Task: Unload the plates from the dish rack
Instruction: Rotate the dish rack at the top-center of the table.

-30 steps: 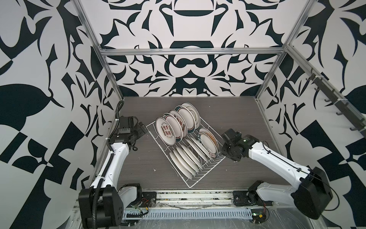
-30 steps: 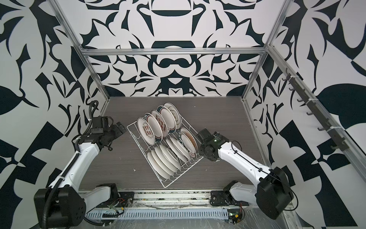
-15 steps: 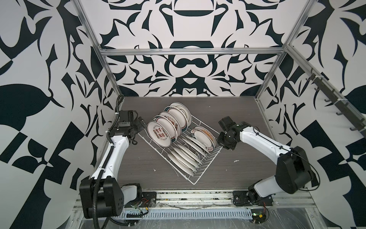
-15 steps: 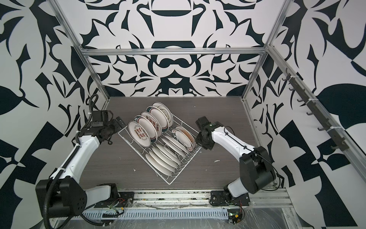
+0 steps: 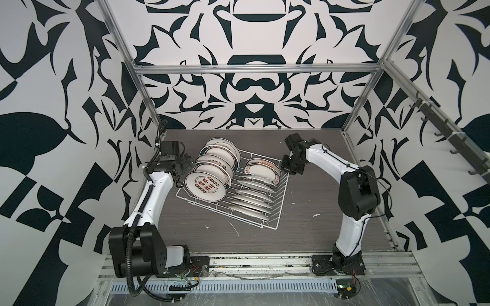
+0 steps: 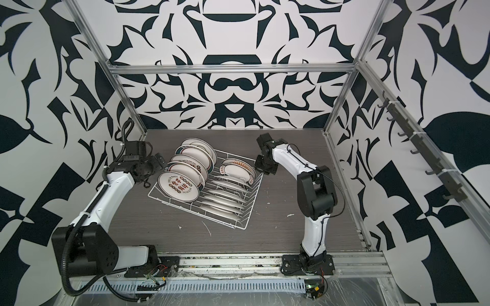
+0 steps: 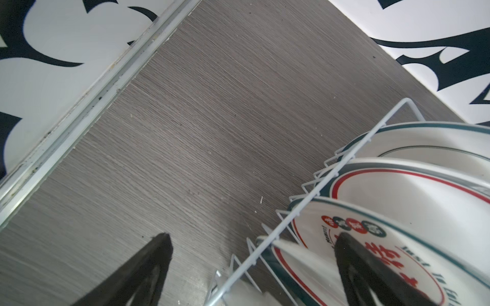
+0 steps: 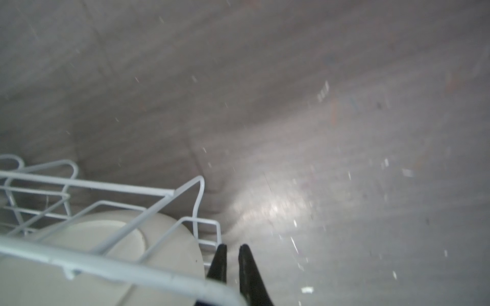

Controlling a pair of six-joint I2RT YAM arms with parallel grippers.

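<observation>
The white wire dish rack (image 5: 275, 227) (image 6: 245, 227) lies skewed on the dark wood table. It holds two rows of plates. In the left row the front plate (image 5: 205, 188) (image 6: 178, 187) shows Chinese characters. The right row (image 5: 252, 197) leans low in front of an orange-rayed plate (image 5: 262, 169). My left gripper (image 5: 189, 166) (image 6: 159, 163) (image 7: 254, 234) is open at the rack's left side, straddling the rim wire (image 7: 344, 161). One finger is over the table, the other over a plate's face (image 7: 397, 246). My right gripper (image 5: 285, 171) (image 6: 258, 169) (image 8: 233, 246) is shut beside the rack's far right corner (image 8: 198, 185). Nothing shows between its tips.
Patterned walls on aluminium posts close in the table on three sides. A rail of hooks (image 5: 450, 143) runs along the right wall. White scraps and scratches (image 5: 234, 227) mark the table in front of the rack. Both arm bases stand on the front rail.
The rack with its plates has slid left and turned. My right gripper has closed and swung to the rack's far right corner. My left gripper stays open at the rack's left side.
</observation>
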